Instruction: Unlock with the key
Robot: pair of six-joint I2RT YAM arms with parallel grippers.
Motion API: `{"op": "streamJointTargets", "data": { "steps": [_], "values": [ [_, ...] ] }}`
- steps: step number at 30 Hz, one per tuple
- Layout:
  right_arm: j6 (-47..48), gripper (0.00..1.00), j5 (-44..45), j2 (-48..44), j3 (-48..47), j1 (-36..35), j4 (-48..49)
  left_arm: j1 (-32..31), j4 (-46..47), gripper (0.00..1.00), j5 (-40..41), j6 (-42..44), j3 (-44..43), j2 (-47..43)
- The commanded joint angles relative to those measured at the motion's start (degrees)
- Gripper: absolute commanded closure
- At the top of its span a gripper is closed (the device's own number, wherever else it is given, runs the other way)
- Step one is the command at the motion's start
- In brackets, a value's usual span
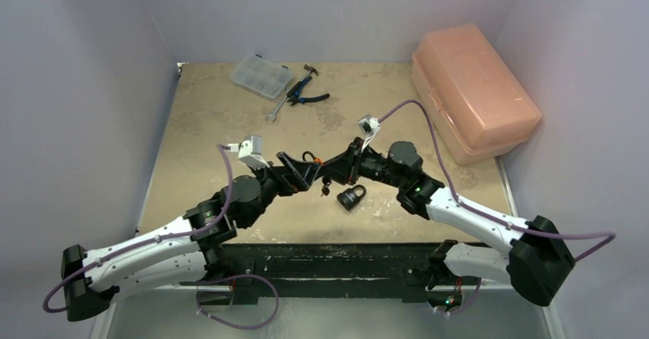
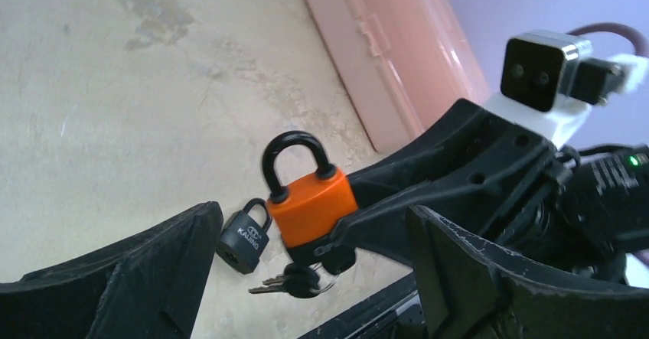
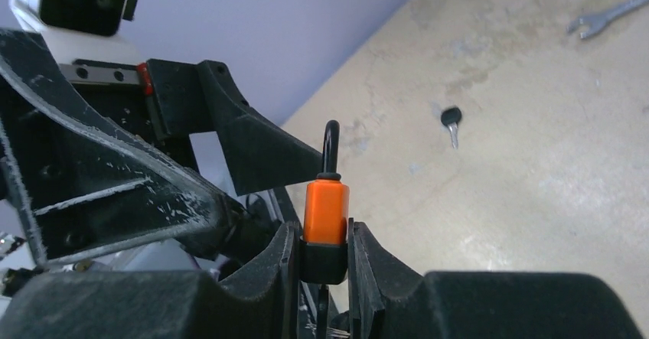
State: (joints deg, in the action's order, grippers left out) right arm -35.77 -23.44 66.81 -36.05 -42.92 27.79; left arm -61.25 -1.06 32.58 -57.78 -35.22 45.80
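Tabletop (image 1: 214, 125) beige; pink box (image 1: 474, 90) shut at far-right corner. Right gripper (image 3: 323, 259) clamped orange padlock (image 3: 327, 213) aloft; left gripper (image 1: 297, 169) gaped wide.

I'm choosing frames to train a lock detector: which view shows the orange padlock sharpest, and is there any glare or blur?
Right wrist: orange padlock crisp, edge-on, no glare, base hidden in the right hand. Left wrist: face-on but slightly soft, keys beneath it smeared. Top external: evenly lit, padlock tiny.

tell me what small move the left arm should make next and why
Probably ease the open left tool onto the keys hanging under the orange padlock and close: the right tool clamps the padlock, its shackle shut.
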Motion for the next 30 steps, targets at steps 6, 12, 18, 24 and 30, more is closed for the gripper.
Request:
{"op": "streamJointTargets", "data": {
  "steps": [6,12,18,24,30],
  "values": [
    [-5.51,1.0,-5.29,-10.39,-3.1,1.33,2.64,-0.18,4.0,0.05,-16.7,27.57,-0.05,-20.19],
    [-10.25,1.0,-10.85,-11.97,-4.91,1.41,6.33,-0.23,4.3,0.16,-27.23,29.62,-3.29,-23.74],
    [-14.32,1.0,-13.27,-13.68,-6.31,1.4,9.88,-0.27,4.16,0.05,-30.9,29.08,-7.01,-19.02],
    [-16.18,1.0,-14.08,-13.94,-6.99,1.37,11.78,-0.27,9.77,0.05,-34.33,27.71,-5.85,-14.58],
    [-17.23,1.0,-14.66,-14.25,-6.84,1.42,13.22,-0.23,14.13,0.2,-34.79,26.97,-5.47,-12.12]
  ]
}}
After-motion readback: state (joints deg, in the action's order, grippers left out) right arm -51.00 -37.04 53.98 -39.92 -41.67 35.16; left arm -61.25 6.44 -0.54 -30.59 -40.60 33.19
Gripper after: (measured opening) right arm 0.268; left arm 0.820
